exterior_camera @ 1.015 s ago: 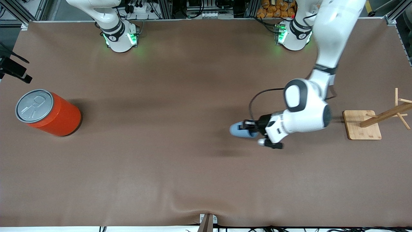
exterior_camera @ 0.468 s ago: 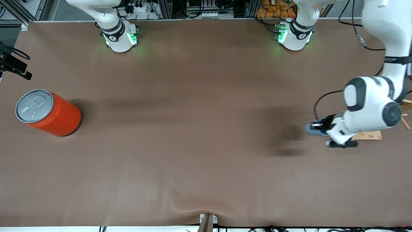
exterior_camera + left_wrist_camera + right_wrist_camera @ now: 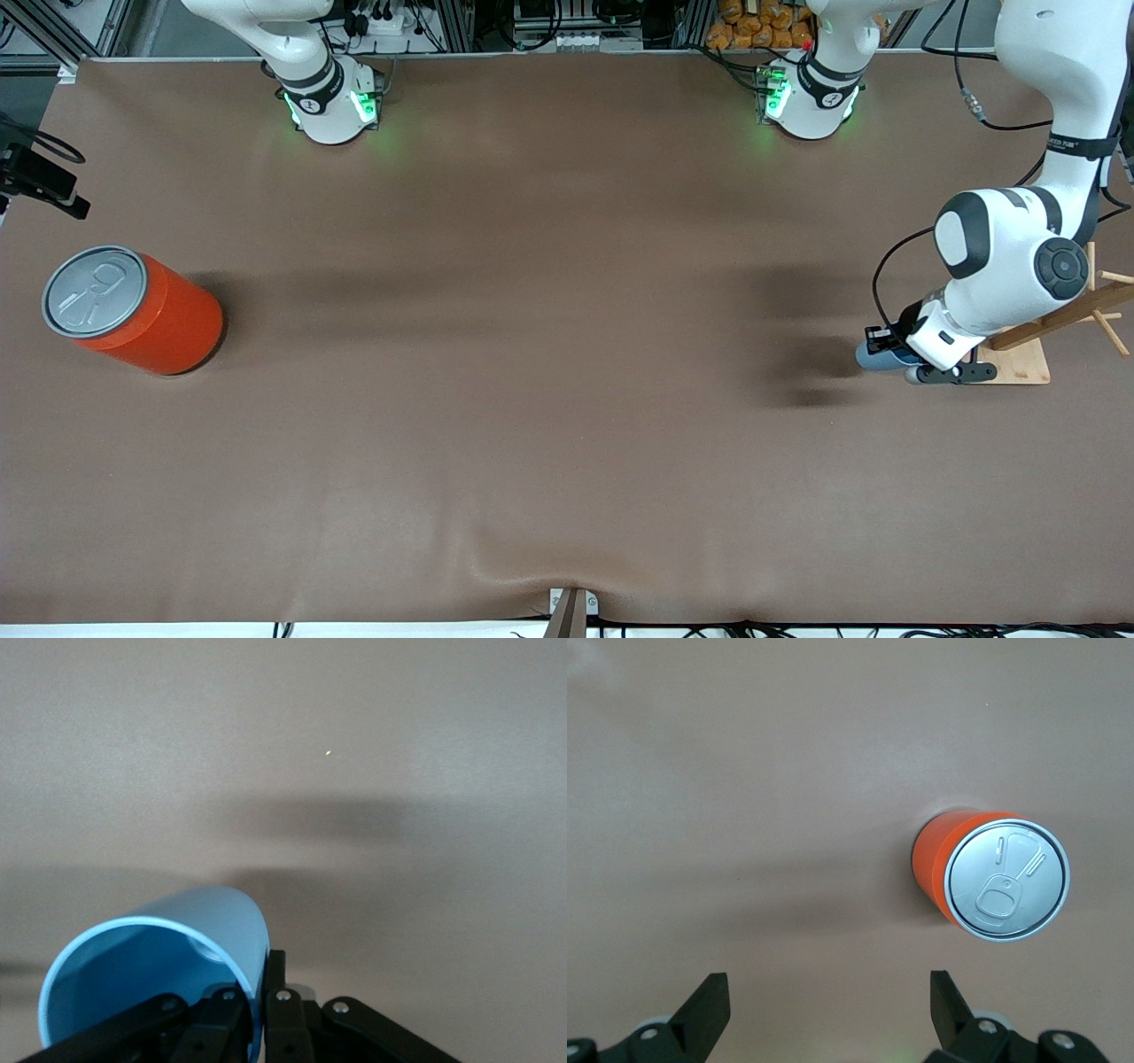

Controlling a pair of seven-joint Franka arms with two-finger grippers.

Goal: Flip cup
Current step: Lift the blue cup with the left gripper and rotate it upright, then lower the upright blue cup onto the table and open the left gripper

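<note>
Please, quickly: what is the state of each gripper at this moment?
Left gripper: closed on the wall of the cup, held in the air beside the wooden rack.
Right gripper: open, holding nothing, waiting above the orange can.

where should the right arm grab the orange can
Grip the orange can around its round side wall, below the grey pull-tab lid, coming down from above. It stands upright, and the right gripper hangs over the table beside it with fingers open.
</note>
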